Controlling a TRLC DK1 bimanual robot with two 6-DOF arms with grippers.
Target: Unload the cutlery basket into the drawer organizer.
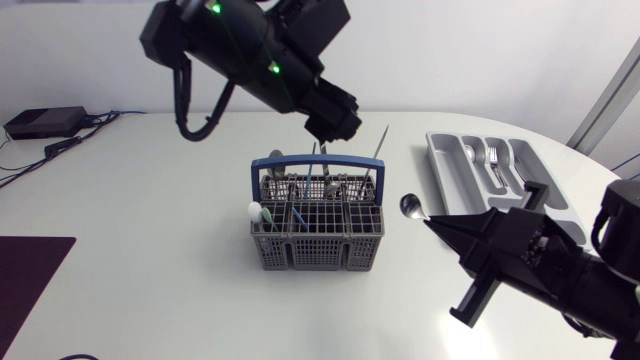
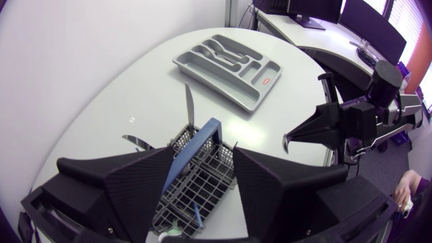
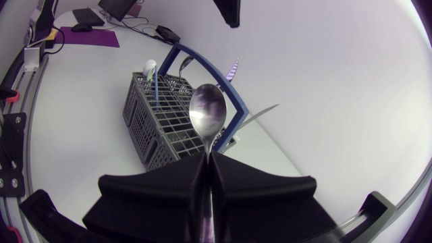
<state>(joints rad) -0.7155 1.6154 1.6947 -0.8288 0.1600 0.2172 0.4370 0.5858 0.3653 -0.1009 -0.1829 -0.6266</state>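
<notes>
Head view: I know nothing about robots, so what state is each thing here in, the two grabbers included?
cutlery basket: upright, handle raised, cutlery inside.
knife: standing tilted in the cutlery basket.
drawer organizer: partly filled with cutlery.
spoon: held off the table, bowl pointing away from the fingers.
right gripper: shut on the spoon.
left gripper: open, above the cutlery basket.

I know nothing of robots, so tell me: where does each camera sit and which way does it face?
Head view: fixed above the table, looking down on the basket, organizer and both arms.
Left wrist view: on the left arm, looking down past its open left gripper into the basket.
Right wrist view: on the right arm, looking along its right gripper, shut on a spoon, toward the basket.
Shared: all show the basket.
</notes>
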